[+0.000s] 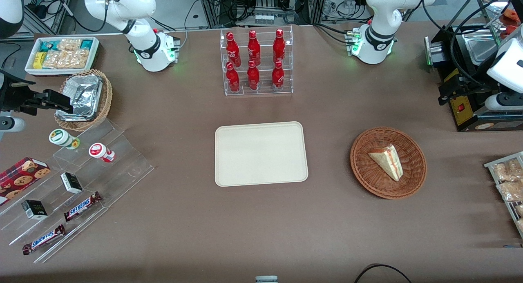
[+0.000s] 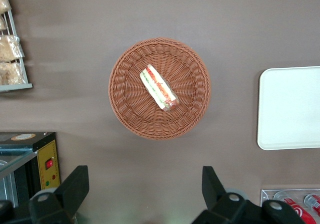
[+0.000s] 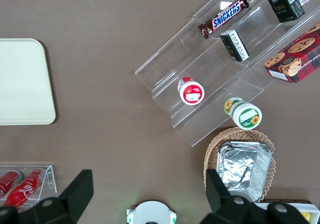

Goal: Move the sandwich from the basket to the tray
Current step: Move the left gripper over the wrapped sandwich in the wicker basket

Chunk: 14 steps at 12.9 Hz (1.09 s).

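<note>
gripper (image 2: 145, 194) hangs high over the basket (image 2: 122, 107), fingers apart, holding nothing.

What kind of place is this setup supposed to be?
Probably a lab mock-up of a snack shop: racked red soda bottles, Snickers bars on clear steps, and a sandwich in a basket beside a tray. The open gripper hangs above the basket.
</note>
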Each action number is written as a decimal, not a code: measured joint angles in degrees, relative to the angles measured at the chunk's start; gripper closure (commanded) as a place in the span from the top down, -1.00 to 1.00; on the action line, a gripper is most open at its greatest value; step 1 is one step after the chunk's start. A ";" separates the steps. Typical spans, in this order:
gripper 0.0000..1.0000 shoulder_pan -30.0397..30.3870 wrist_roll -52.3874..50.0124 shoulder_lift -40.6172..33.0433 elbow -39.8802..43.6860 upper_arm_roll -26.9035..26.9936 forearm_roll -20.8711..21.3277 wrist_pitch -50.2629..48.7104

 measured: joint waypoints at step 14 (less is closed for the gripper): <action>1.00 -0.36 -6.67 5.54 -19.54 0.00 0.32 26.55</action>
